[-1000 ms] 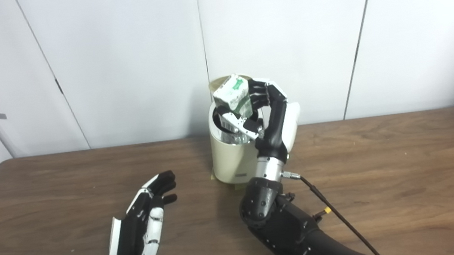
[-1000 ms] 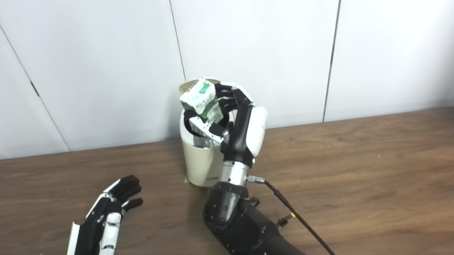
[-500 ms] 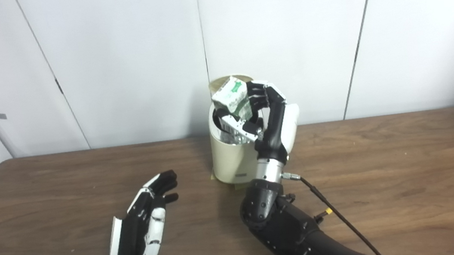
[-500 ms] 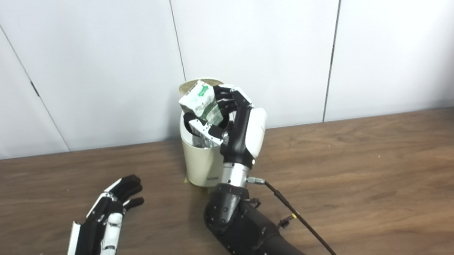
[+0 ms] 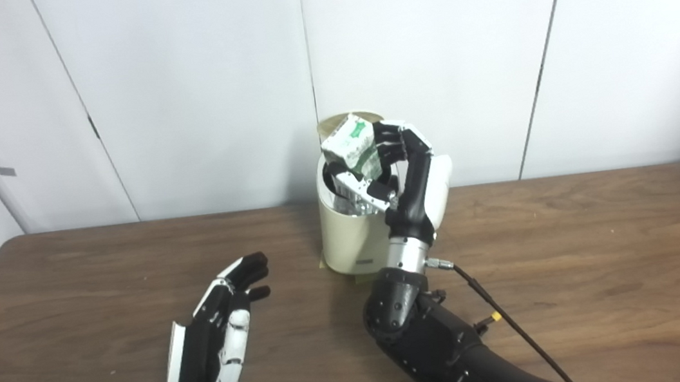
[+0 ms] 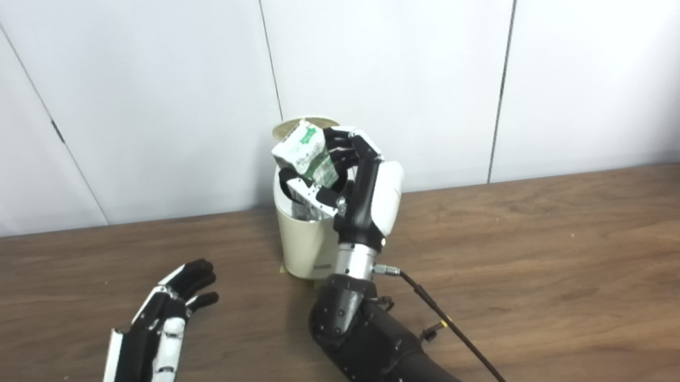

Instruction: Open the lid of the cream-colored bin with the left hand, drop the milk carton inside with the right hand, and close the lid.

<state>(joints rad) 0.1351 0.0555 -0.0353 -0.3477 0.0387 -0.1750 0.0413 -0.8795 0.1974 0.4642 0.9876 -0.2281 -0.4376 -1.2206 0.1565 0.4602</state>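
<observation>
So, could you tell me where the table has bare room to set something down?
The table is bare right of the cream-colored bin and the right arm's cable, and also at the far left, behind the left robot hand. It is crowded at the bin's mouth, where the right robot hand holds the milk carton.

The right hand and milk carton hide most of the bin opening and its raised lid.

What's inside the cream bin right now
Through the open top of the cream bin something shiny and crumpled shows. The milk carton in the right hand hangs above the opening and covers most of the inside, so the bottom is hidden.
</observation>
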